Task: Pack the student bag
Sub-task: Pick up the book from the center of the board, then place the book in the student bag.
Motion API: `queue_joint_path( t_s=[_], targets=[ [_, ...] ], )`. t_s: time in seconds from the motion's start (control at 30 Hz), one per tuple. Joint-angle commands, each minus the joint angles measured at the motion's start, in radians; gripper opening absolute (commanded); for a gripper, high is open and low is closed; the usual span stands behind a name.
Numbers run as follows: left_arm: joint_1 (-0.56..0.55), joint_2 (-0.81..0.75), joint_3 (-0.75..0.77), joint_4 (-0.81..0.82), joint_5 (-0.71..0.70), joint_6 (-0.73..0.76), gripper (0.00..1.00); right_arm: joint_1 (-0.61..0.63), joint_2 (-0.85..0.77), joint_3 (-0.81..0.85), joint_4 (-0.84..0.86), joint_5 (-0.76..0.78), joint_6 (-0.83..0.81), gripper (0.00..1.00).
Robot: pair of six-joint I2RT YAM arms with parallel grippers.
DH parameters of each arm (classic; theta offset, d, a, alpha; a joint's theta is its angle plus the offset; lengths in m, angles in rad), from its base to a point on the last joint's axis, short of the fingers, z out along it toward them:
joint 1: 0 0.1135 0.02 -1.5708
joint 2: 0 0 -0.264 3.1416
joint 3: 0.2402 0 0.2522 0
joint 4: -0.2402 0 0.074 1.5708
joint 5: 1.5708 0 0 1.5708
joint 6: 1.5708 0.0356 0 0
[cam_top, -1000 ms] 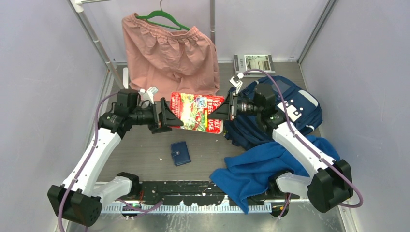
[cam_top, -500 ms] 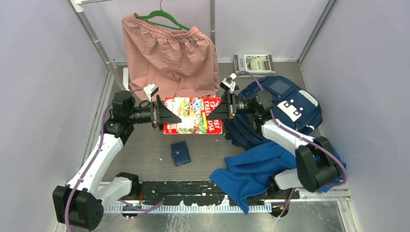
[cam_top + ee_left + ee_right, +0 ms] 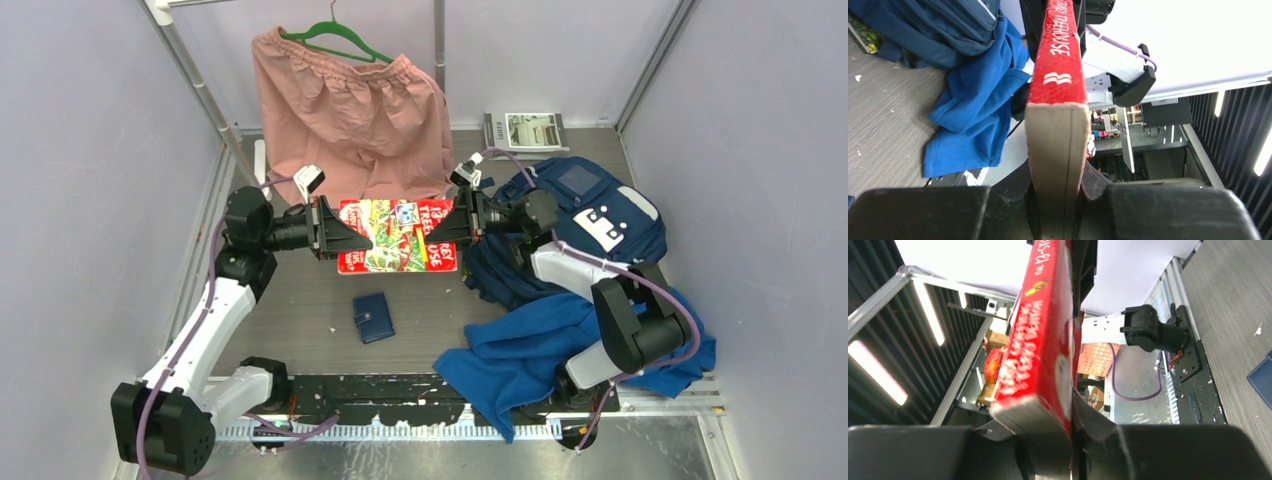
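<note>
A red paperback book (image 3: 395, 235) hangs above the table's middle, held at both ends. My left gripper (image 3: 345, 238) is shut on its left end; in the left wrist view the page edge (image 3: 1057, 150) sits squeezed between both pads, my left gripper (image 3: 1055, 200) around it. My right gripper (image 3: 447, 228) is shut on the right end, and the right wrist view shows the book (image 3: 1040, 350) pinched in my right gripper (image 3: 1068, 440). The student bag (image 3: 590, 215), navy with white patches, lies at the right behind the right arm, also seen in the left wrist view (image 3: 948, 25).
A royal-blue cloth (image 3: 560, 345) is heaped at the front right. A small navy wallet (image 3: 373, 317) lies on the table below the book. Pink shorts (image 3: 350, 110) hang from a green hanger at the back. A booklet (image 3: 525, 130) rests at the back right.
My left gripper has shut on the book's left end. The book has swung level and stayed above the table's middle.
</note>
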Motion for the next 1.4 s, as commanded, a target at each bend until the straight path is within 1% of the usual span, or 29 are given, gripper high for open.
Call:
queue_joint_path(
  t_s=[0.0,0.03,0.07,0.1,0.13,0.2,0.3,0.37,0.4,0.47,0.6,0.73,0.93,1.1,1.23,1.27,1.3,1.37],
  targets=[
    [0.057,-0.005,0.045,-0.113,-0.041,0.045,0.0,-0.029,-0.138,0.044,-0.458,0.095,-0.384,0.4],
    [0.076,-0.006,0.06,-0.188,-0.044,0.085,0.0,-0.038,-0.194,0.105,-0.826,0.158,-0.63,0.46],
    [0.097,-0.009,0.072,-0.265,-0.054,0.122,0.0,-0.039,-0.238,0.203,-1.276,0.322,-0.947,0.53],
    [0.127,-0.009,0.094,-0.347,-0.068,0.182,0.0,-0.022,-0.258,0.308,-1.709,0.538,-1.149,0.61],
    [0.146,-0.006,0.11,-0.422,-0.085,0.225,0.0,-0.017,-0.261,0.377,-1.818,0.709,-1.248,0.63],
    [0.171,0.011,0.128,-0.529,-0.136,0.283,0.0,-0.017,-0.249,0.463,-2.055,0.983,-1.319,0.65],
    [0.176,0.03,0.115,-0.538,-0.166,0.297,0.0,-0.006,-0.21,0.506,-2.2,1.22,-1.381,0.65],
    [0.176,0.031,0.104,-0.523,-0.178,0.287,0.0,0.017,-0.166,0.51,-2.273,1.364,-1.39,0.64],
    [0.176,0.028,0.099,-0.512,-0.181,0.282,0.0,0.029,-0.149,0.503,-2.292,1.414,-1.394,0.62],
    [0.176,0.022,0.096,-0.512,-0.19,0.283,0.0,0.047,-0.129,0.475,-2.304,1.469,-1.392,0.56],
    [0.174,0.014,0.091,-0.516,-0.196,0.294,0.0,0.074,-0.116,0.43,-2.276,1.421,-1.416,0.55],
    [0.173,0.009,0.07,-0.521,-0.223,0.294,0.0,0.098,-0.07,0.419,-2.267,1.464,-1.434,0.55],
    [0.166,-0.011,0.054,-0.521,-0.25,0.282,0.0,0.105,-0.03,0.407,-2.237,1.487,-1.44,0.52],
    [0.164,-0.019,0.053,-0.521,-0.263,0.281,0.0,0.124,0.0,0.384,-2.198,1.488,-1.442,0.61],
    [0.145,-0.018,0.055,-0.52,-0.28,0.277,0.0,0.126,0.018,0.378,-2.179,1.536,-1.428,0.6],
    [0.136,-0.017,0.056,-0.52,-0.289,0.276,0.0,0.127,0.014,0.378,-2.178,1.543,-1.428,0.57],
    [0.13,-0.017,0.056,-0.518,-0.294,0.275,0.0,0.128,0.007,0.378,-2.175,1.553,-1.426,0.51],
    [0.119,-0.015,0.056,-0.509,-0.3,0.27,0.0,0.127,-0.006,0.379,-2.171,1.581,-1.425,0.34]
  ],
)
